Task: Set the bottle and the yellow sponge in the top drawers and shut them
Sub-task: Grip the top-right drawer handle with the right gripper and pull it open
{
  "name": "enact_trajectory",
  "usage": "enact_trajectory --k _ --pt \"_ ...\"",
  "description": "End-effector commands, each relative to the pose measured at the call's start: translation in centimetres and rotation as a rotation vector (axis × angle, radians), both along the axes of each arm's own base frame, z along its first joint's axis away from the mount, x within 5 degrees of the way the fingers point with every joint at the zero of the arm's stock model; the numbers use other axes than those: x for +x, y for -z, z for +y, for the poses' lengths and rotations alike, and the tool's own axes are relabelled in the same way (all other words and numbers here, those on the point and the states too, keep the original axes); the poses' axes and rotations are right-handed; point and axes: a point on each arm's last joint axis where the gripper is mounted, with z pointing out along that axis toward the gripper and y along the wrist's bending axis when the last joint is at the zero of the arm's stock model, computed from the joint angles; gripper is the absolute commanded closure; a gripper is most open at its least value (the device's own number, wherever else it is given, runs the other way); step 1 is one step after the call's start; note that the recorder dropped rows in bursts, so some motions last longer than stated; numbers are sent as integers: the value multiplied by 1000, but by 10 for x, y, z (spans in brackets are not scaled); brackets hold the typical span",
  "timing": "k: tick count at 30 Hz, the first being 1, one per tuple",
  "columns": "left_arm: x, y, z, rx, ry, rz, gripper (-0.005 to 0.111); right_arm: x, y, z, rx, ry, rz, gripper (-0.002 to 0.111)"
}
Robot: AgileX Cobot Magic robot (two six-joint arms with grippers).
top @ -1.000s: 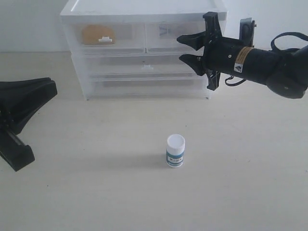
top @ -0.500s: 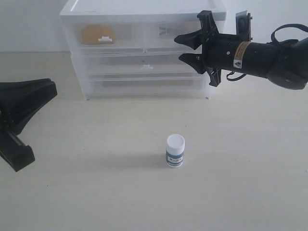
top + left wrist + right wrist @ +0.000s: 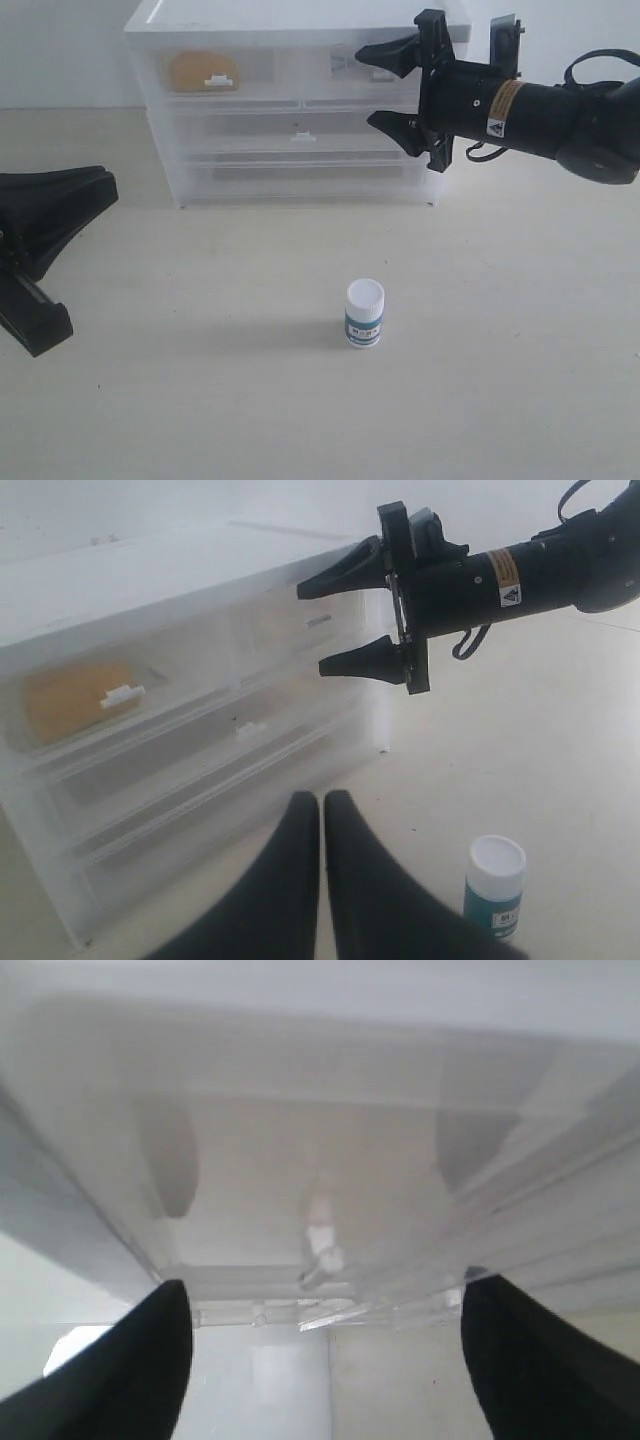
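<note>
The bottle (image 3: 365, 313), white-capped with a teal label, stands upright alone on the table in front of the cabinet; it also shows as the bottle (image 3: 495, 885) in the left wrist view. The yellow sponge (image 3: 200, 70) lies inside the left top drawer (image 3: 262, 72), which looks shut. My right gripper (image 3: 378, 88) is open, its fingers above and below the small white handle (image 3: 320, 1237) of the right top drawer (image 3: 325, 88). In its own view the right gripper (image 3: 325, 1288) spans that handle without touching it. My left gripper (image 3: 322, 805) is shut and empty, far left of the bottle.
The white-topped cabinet (image 3: 300, 15) stands at the back with two full-width translucent drawers (image 3: 300, 160) under the top pair. The left arm (image 3: 45, 230) is held still above the table's left edge. The right arm (image 3: 540, 115) reaches in from the right.
My right gripper has risen and moved closer to the cabinet, and its jaws have spread wider around the right top drawer's handle. The bottle and left arm have stayed put.
</note>
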Motion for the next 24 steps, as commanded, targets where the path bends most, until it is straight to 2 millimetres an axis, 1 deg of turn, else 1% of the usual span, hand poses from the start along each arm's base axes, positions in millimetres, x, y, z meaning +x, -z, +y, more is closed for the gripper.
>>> enact_trajectory --k 1,3,5,9,10,12,13,15,16,19,21,24 --pt "0 3 0 -2 -7 19 103 -4 -34 1 164 -75 -131 52" --pt "0 3 0 -2 -7 19 103 -6 -38 0 205 -102 -154 57" --pt "0 3 0 -2 -7 19 103 -8 -43 -1 250 -136 -184 57" --pt "0 3 0 -2 -7 19 103 -12 -39 0 204 -197 -168 56" --pt "0 3 0 -2 -7 19 103 -13 -37 1 178 -213 -164 53" --pt "0 3 0 -2 -7 19 103 -13 -32 1 135 -213 -145 43" --pt "0 3 0 -2 -7 19 103 -13 -31 1 119 -208 -139 34" --pt "0 3 1 -3 -12 29 103 -13 -30 1 112 -207 -130 24" --pt "1 4 1 1 -15 33 103 -13 -30 1 121 -210 -127 23" --pt "1 4 1 5 -19 37 103 -13 -30 1 120 -218 -109 23" --pt "1 4 1 5 -19 37 103 -12 -28 -4 111 -211 -94 23" --pt "1 4 1 5 -19 37 103 -8 -23 -16 51 -185 -75 23"
